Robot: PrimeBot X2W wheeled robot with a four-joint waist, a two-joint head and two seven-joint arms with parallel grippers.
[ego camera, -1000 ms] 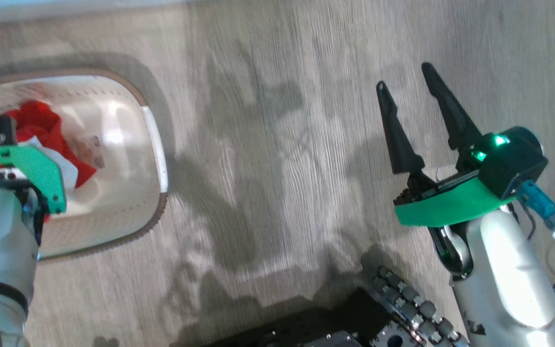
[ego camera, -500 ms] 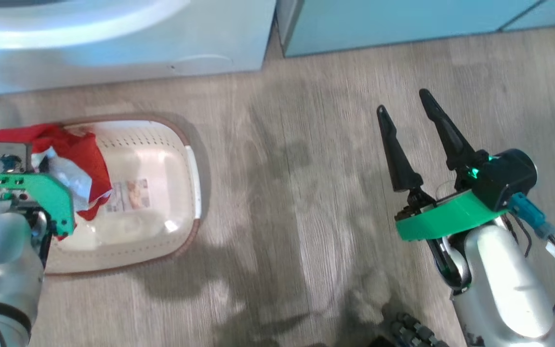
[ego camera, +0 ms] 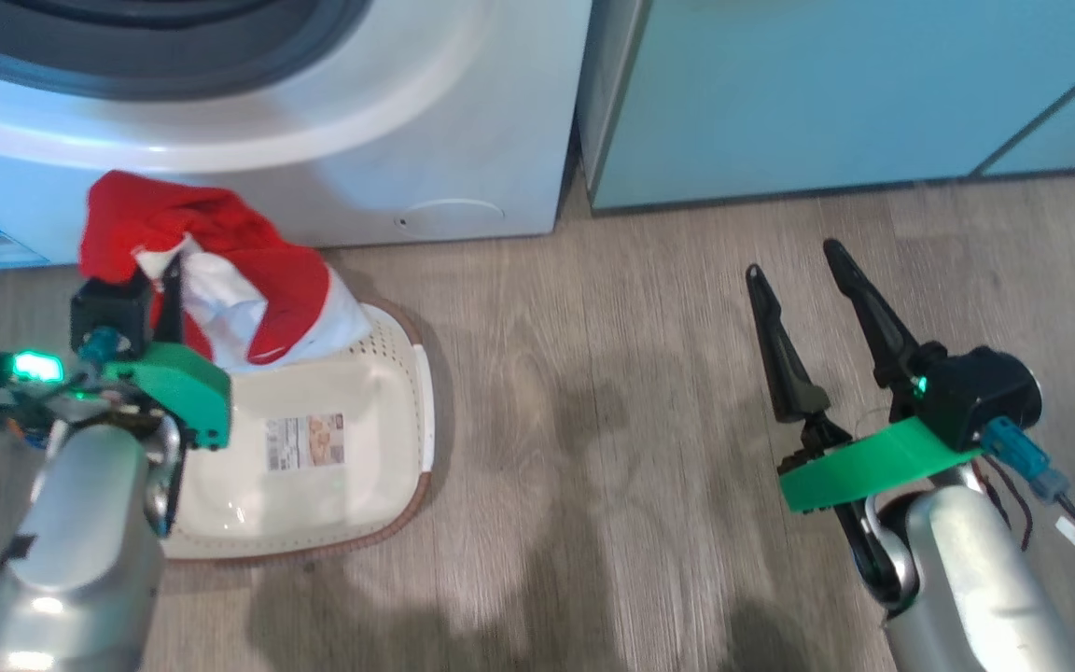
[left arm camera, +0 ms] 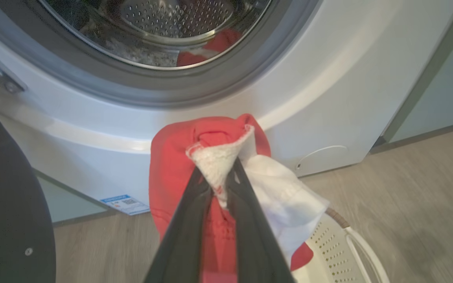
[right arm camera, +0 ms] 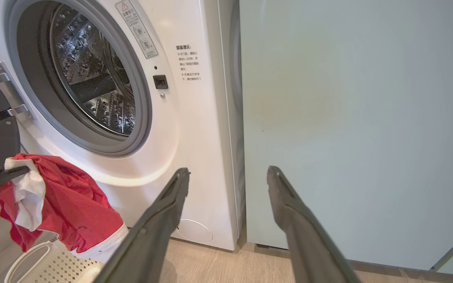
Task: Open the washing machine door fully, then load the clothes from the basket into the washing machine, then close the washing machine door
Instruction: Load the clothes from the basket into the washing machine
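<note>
**Left gripper holds the clothes up before the open washing machine**

The left arm reaches forward from the lower left of the head view, its pale forearm angled up toward the washing machine (ego camera: 360, 140). The left gripper (left arm camera: 218, 177) is nearly closed, its 2 dark fingers pinching a white fold of the clothes (left arm camera: 171, 165). The red and white cloth drapes down on both sides of the fingers.

The bundle's lower edge is at the far rim of the basket (ego camera: 421, 392), which sits on the floor (ego camera: 593, 420) just below the gripper. Ahead of and above the fingertips is the machine's round opening, with the steel drum (left arm camera: 171, 19) behind it. The door (left arm camera: 6, 196) stands swung open on the gripper's left.

The right arm is raised over the floor, well off to the right. The right gripper (ego camera: 793, 258) is spread wide and holds nothing. Its 2 fingers point toward the seam between the machine and the teal cabinet (ego camera: 827, 84).
</note>
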